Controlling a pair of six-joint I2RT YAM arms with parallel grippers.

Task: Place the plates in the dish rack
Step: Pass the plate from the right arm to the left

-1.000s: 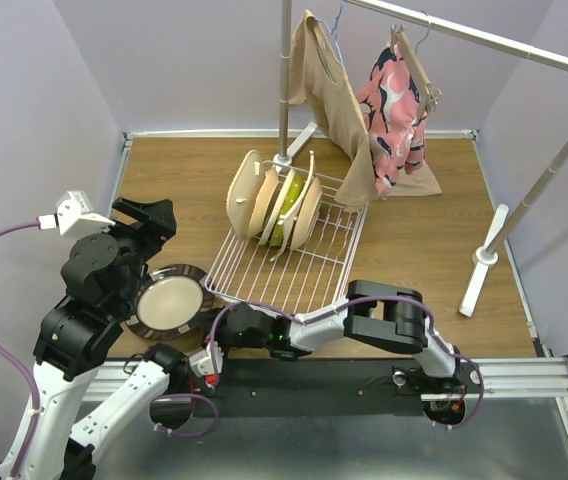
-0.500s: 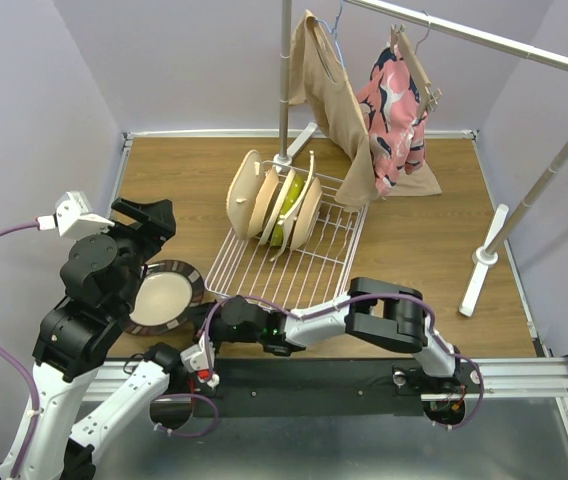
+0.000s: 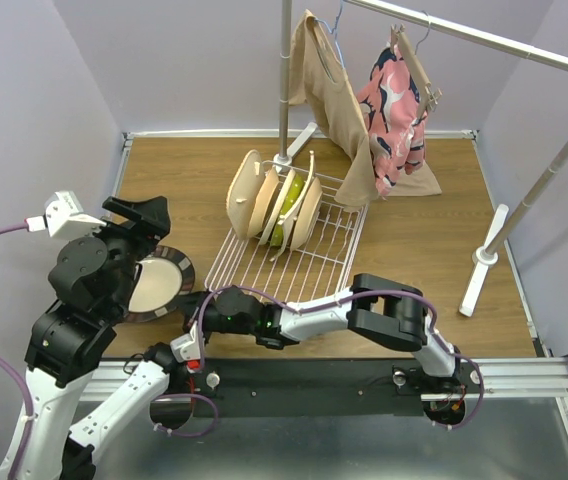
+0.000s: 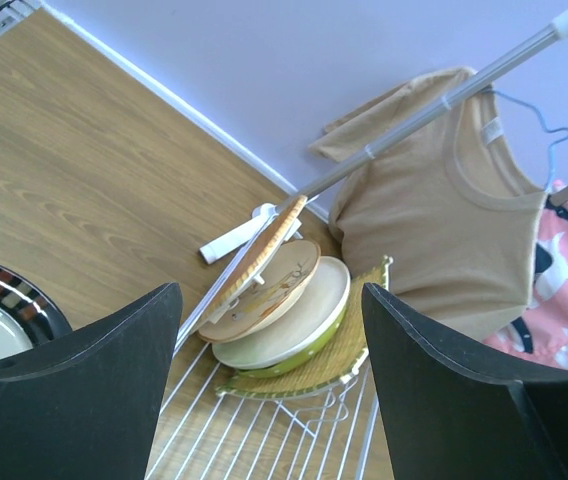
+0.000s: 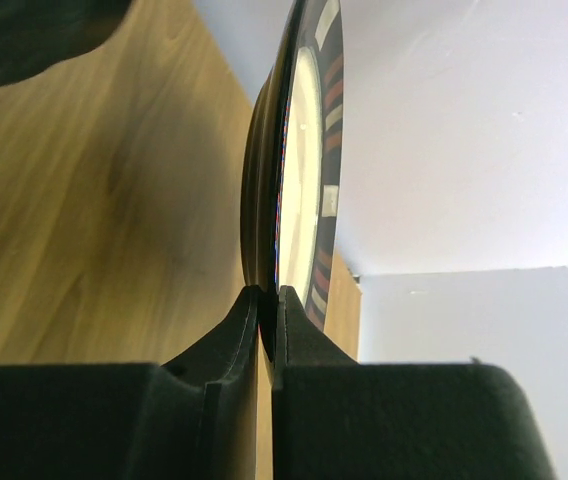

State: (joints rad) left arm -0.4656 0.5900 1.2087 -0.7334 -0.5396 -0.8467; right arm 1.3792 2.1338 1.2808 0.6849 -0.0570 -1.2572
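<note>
- Dark-rimmed plate is held nearly flat over the wooden table, just beside the near left corner of the dish rack.
- Right gripper is clenching this plate at its rim, one finger pressing on each face.
- Left gripper is hanging released near the held plate, its jaws standing wide apart with nothing between them.
- Other plates are leaning upright together at the far end of the rack, one of them lime green.
</note>
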